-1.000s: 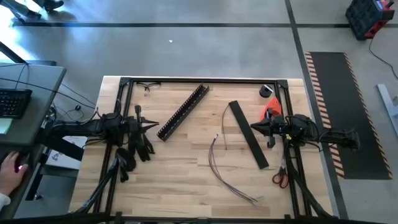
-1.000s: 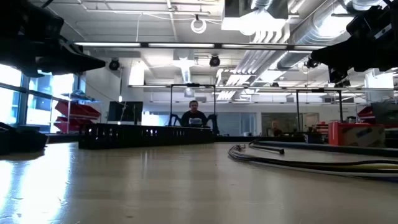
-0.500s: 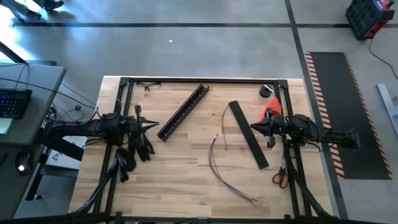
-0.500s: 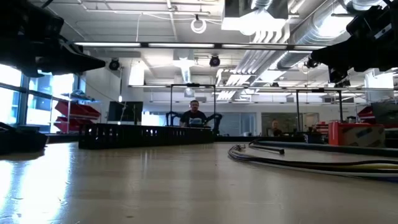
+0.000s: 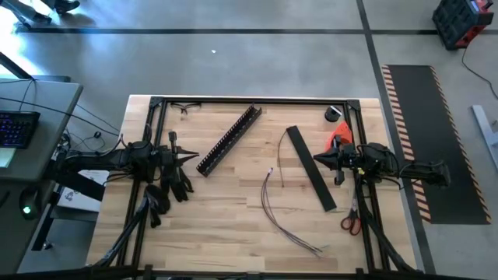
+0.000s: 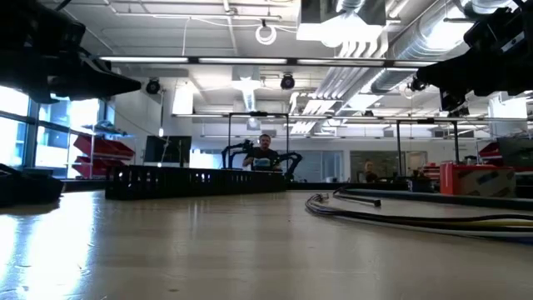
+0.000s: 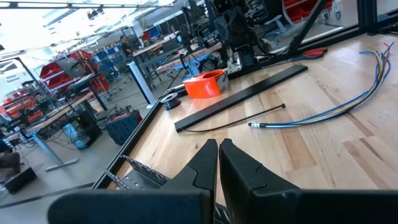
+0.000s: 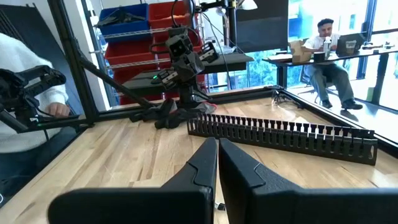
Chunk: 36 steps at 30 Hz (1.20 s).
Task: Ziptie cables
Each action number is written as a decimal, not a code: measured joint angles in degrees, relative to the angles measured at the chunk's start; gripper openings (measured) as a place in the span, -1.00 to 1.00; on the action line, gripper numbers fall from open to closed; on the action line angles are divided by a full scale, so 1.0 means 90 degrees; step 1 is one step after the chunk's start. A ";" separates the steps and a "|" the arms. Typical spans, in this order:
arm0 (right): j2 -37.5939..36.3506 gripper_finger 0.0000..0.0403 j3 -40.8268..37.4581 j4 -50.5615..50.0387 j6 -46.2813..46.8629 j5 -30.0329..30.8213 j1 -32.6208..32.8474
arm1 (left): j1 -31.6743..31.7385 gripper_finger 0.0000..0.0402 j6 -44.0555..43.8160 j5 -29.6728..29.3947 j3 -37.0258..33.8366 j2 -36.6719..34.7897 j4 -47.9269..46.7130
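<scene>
Looks like nothing's started: the cables (image 5: 282, 211) lie loose mid-table between the arms, while the left gripper (image 5: 193, 157) and right gripper (image 5: 317, 159) hover at opposite edges, jaws pressed together on nothing, probably just parked.

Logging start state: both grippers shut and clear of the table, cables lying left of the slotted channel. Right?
One thing is off. In the high view the cables lie to the right of the slotted channel and nearer the front edge, beside the flat strip. The rest holds: left gripper and right gripper are both shut and holding nothing.
</scene>
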 joint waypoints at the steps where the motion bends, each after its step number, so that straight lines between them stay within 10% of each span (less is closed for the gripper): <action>1: 0.0000 -1.00 0.0001 -0.0002 0.0006 0.0000 0.0002 | -0.0002 -1.00 0.0000 0.0000 -0.0002 0.0002 0.0000; 29: 0.0000 -1.00 0.0000 0.0001 -0.0002 0.0006 0.0002 | -0.0002 -1.00 0.0000 0.0000 -0.0002 0.0002 0.0000; 36: 0.0002 -1.00 -0.0002 0.1189 0.1377 0.1149 -0.0013 | -0.0001 -1.00 0.0000 -0.0002 0.0000 0.0001 0.0000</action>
